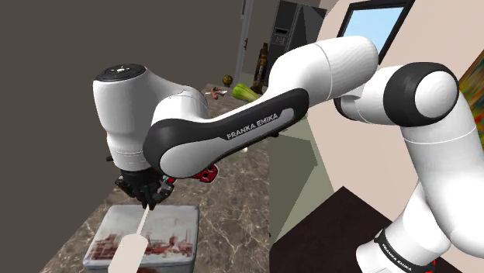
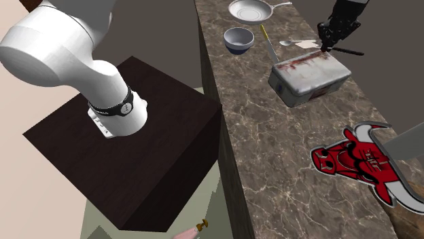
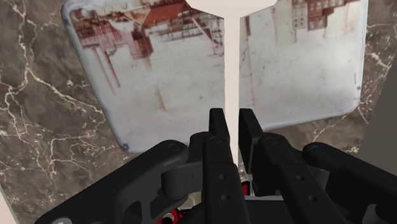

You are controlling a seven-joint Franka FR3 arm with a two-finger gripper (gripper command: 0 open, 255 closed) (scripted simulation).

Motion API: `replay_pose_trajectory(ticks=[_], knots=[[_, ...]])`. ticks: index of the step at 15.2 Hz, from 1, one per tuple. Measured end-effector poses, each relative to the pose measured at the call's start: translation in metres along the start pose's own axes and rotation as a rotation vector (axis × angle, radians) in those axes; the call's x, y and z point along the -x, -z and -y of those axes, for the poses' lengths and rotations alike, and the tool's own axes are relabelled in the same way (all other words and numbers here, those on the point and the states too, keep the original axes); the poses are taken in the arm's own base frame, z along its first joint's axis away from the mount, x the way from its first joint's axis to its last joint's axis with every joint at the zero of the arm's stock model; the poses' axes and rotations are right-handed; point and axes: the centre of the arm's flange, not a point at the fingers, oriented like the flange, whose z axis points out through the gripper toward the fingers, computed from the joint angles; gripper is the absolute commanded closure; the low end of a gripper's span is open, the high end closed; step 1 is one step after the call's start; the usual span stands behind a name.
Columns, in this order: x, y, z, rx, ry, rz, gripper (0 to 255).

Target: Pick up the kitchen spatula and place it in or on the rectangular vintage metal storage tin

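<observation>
The spatula (image 3: 235,63) is pale, with a thin handle and a wide flat blade (image 1: 128,254). My gripper (image 3: 232,124) is shut on the handle, and the blade hangs out beyond the fingertips. The tin (image 3: 191,83) is a rectangular box with rounded corners and a worn white lid printed in faded red. It lies on the marble counter directly under the spatula. In the shoulder view the gripper (image 1: 151,198) hovers just above the tin's far edge (image 1: 155,209). In the second exterior view the gripper (image 2: 326,39) hangs over the far side of the tin (image 2: 309,75).
On the brown marble counter (image 2: 272,149) a red bull-logo item (image 2: 357,163) lies near the camera. A bowl (image 2: 239,37), a frying pan (image 2: 251,10) and a spoon (image 2: 288,42) sit beyond the tin. The counter's edge (image 2: 221,136) drops beside the dark stand (image 2: 136,163).
</observation>
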Motion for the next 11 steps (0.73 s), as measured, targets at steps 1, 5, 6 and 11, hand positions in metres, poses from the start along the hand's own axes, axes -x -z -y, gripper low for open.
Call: replay_pose_trajectory(ticks=[1,5,6,11], knots=[[0.003,-0.004,0.001,0.001,-0.001,0.000,255],[0.006,-0.024,0.003,0.001,-0.001,-0.001,255],[0.008,-0.029,0.003,0.001,-0.001,-0.001,255],[0.007,-0.055,0.002,0.001,-0.001,-0.001,255]])
